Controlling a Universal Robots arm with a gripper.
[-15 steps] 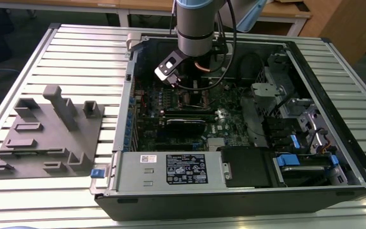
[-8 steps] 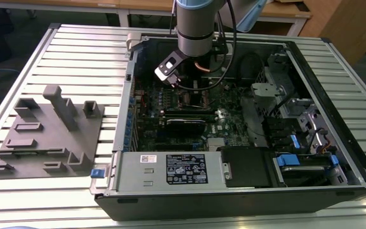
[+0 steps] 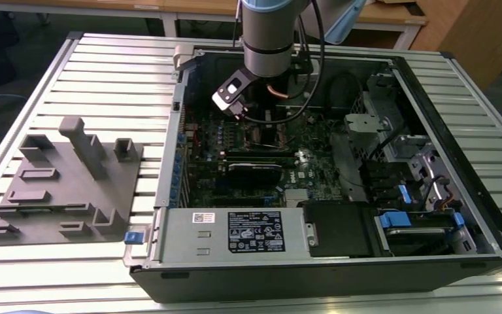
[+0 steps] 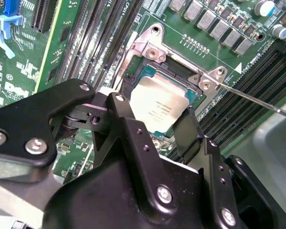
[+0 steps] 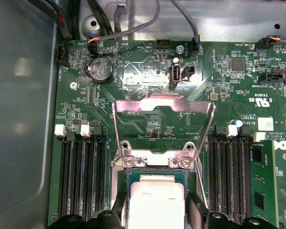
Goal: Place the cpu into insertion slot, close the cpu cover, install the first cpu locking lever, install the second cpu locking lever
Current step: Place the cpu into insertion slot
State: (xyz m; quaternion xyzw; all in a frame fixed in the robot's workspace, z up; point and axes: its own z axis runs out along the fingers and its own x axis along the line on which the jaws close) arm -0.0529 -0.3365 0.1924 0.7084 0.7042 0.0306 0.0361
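- My claw (image 4: 153, 110) was clenched on the cpu (image 4: 158, 104), a small flat square chip with a pale silvery-beige metal top. One black finger pressed each of two opposite edges, as both wrist views showed.
- The chip hung squarely over the insertion slot (image 4: 178, 72), the small dark square socket with a thin metal rim set into the green circuit board (image 5: 148, 71). I could not tell whether it was touching the socket bed or sitting just above it.
- My main worry was a skewed seating. If the chip went in tilted or slightly turned, one corner could ride on the rim and press unevenly on the contacts beneath.
- Letting go could also go wrong. A finger dragging on an edge might nudge the chip out of its pocket.
- The cpu cover (image 5: 164, 101), a thin silvery square metal frame with a square window, stood raised on its hinge just beyond the chip. If it dropped early, it would land on my fingers or on a half-seated chip.
- The locking lever (image 4: 250, 99), a thin bare metal rod, lay released beside the socket, and a careless sideways move could have caught it.
- The long narrow black memory slots (image 5: 81, 176) flanked the socket closely, leaving my fingers little room to spread.
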